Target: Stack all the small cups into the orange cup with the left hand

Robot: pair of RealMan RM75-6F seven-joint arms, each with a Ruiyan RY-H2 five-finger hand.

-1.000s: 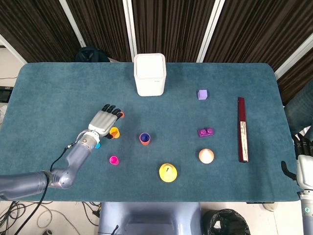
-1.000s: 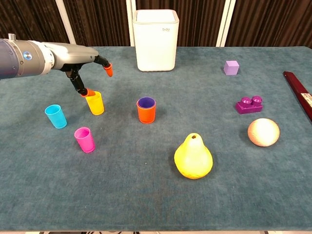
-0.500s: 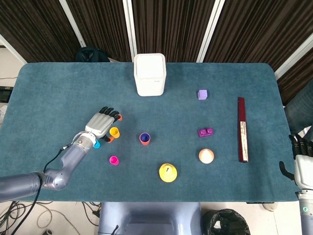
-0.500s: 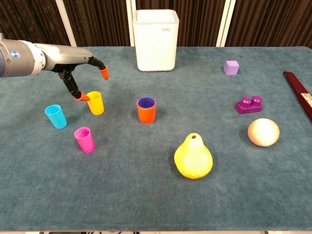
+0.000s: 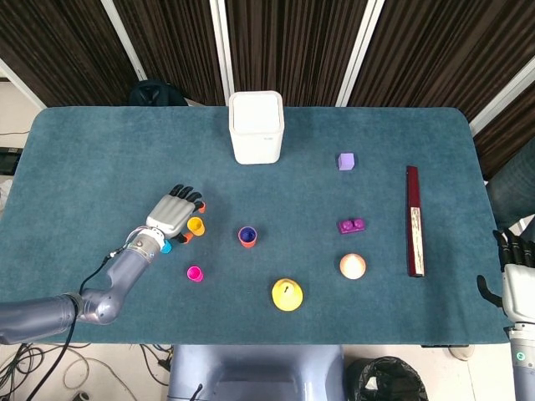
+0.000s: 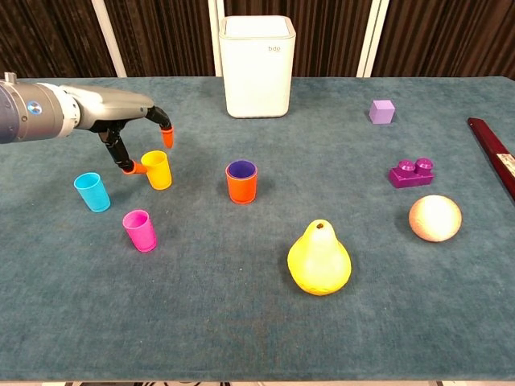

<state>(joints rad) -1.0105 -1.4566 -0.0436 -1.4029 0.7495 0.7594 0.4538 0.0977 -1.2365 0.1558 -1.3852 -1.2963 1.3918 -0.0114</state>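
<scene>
Left hand (image 6: pixel 133 137) is over the yellow cup (image 6: pixel 156 170), fingers spread and curved down around it: one orange fingertip (image 6: pixel 167 137) hangs above and just behind the rim, the thumb tip sits at the cup's left side, touching or nearly so, can't tell which. No closed grip visible, the cup stands upright on the table (image 6: pixel 241 322). In head view the hand (image 5: pixel 171 215) covers the spot just left of the yellow cup (image 5: pixel 196 225), and the blue cup (image 5: pixel 167 246) peeks out under the wrist. In chest view the blue cup (image 6: pixel 92 192) stands upright left of the yellow one, apart from it, and the pink cup (image 6: pixel 140 230) stands upright nearer the front edge, below both. Orange cup (image 6: pixel 241 182) is upright near table centre, right of the yellow cup, well apart from the hand, with a purple cup nested inside it. Right hand (image 5: pixel 517 280) sits off the table's right edge in head view, fingers up, holding nothing visible; how far apart they are I can't tell
</scene>
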